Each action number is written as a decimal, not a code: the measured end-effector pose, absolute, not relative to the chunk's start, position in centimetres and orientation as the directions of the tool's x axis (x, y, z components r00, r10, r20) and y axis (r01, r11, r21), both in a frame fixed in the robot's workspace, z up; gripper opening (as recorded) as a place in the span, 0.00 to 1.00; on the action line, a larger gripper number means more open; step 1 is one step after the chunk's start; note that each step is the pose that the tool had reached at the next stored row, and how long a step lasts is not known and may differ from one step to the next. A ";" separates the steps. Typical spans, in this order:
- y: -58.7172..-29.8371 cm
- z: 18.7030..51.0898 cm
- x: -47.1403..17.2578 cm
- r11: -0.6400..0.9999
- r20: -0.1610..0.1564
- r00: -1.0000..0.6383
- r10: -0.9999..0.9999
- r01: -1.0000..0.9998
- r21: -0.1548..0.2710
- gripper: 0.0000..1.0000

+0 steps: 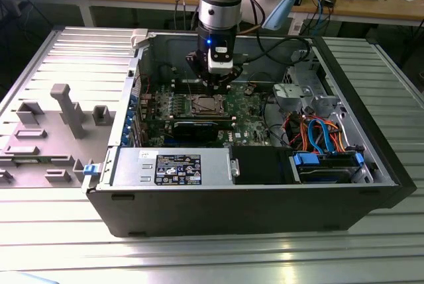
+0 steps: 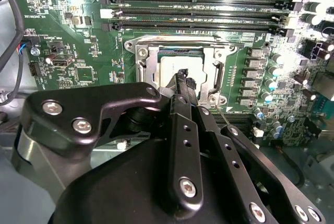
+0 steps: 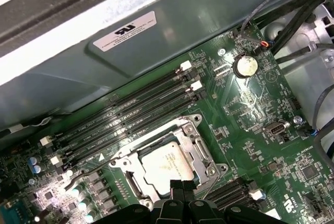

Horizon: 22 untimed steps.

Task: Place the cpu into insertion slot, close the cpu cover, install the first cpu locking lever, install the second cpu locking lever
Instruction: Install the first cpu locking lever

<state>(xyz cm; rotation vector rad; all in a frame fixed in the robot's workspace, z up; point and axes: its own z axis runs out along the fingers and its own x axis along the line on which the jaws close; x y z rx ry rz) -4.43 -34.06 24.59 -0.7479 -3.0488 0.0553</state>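
We see the gripper (image 2: 182, 79) clenched, fingertips pressed together on nothing, poised over one edge of the cpu (image 3: 166, 164) (whether it touches, we cannot tell). The pale silvery chip lies flat in the insertion slot (image 3: 222, 167), with the cpu cover (image 3: 194, 139) lowered around it, on the green motherboard (image 3: 250, 114).

case: open PC case (image 1: 265, 211) flat on my ribbed metal table (image 1: 199, 257)
psu: grey power supply (image 1: 172, 168) along the case's front edge
cables: blue and orange cables (image 1: 318, 135), front corner, exterior view's right
ram: black memory slots (image 3: 130, 117) beside the case wall
battery: coin battery (image 3: 245, 66) on the green board
extras: grey plastic fixture (image 1: 66, 108), table's edge at exterior view's left
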 end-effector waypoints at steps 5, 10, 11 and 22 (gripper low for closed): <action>-34.1 24.6 -4.4 0.892 -0.007 -0.892 0.451 0.451 -0.035 0.11; -34.1 24.6 -4.4 0.901 -0.007 -0.901 0.433 0.433 -0.035 0.11; -34.1 24.6 -4.4 0.902 -0.007 -0.902 0.431 0.431 -0.035 0.11; -34.1 24.6 -4.4 0.914 -0.007 -0.915 0.403 0.403 -0.035 0.11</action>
